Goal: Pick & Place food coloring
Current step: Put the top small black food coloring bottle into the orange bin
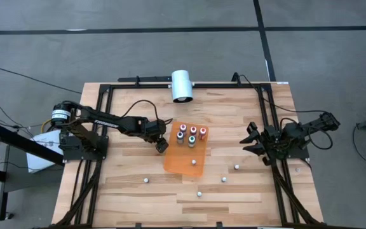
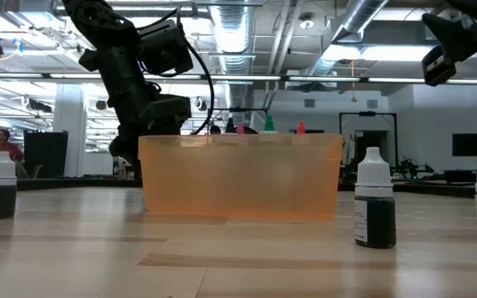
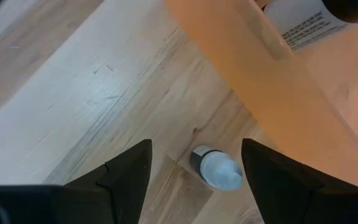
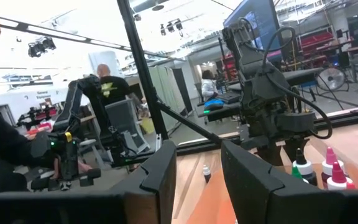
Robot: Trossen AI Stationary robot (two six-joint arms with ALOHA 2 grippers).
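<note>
My left gripper (image 1: 162,145) hangs at the left edge of the orange tray (image 1: 174,162), its fingers spread wide and holding nothing; in my left wrist view a white-capped bottle (image 3: 216,171) stands on the table (image 1: 119,184) between the two fingers (image 3: 126,171), just beside the tray wall. The food coloring is split: five bottles with pink, red, green and black tops (image 1: 191,135) stand in the tray's far half, one whitish bottle (image 1: 194,162) sits near its front, and four more (image 1: 223,180) are scattered over the bare wood in front of and to the right of the tray. My judgement is that the step in hand is a pick of that bottle beside the tray. To do it well I should centre it between my fingers, drop straight down so neither finger clips the tray wall, and close on the body below the cap so the narrow bottle does not tip or squirt out. My right gripper (image 1: 254,140) waits at the table's right edge, fingers parted and empty
</note>
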